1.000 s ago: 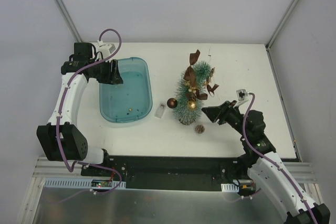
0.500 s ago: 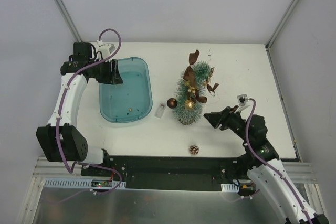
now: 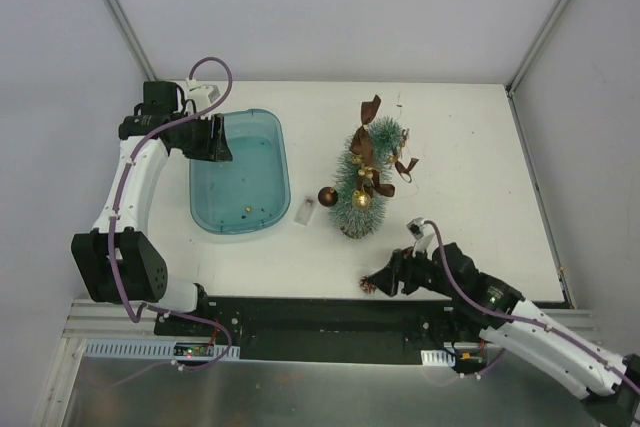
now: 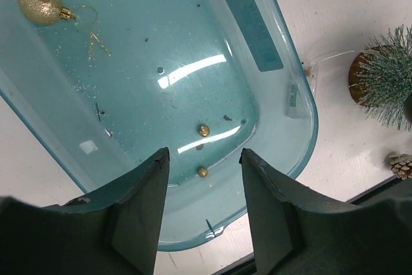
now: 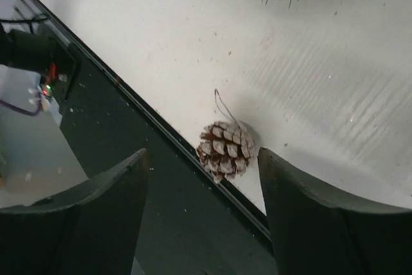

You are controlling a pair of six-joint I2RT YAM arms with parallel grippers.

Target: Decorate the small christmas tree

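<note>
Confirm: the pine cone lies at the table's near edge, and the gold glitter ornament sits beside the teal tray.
One point is wrong: the gold glitter ornament lies inside the teal tray, not beside it, as the left wrist view shows. The pine cone does lie at the near edge of the table.
</note>
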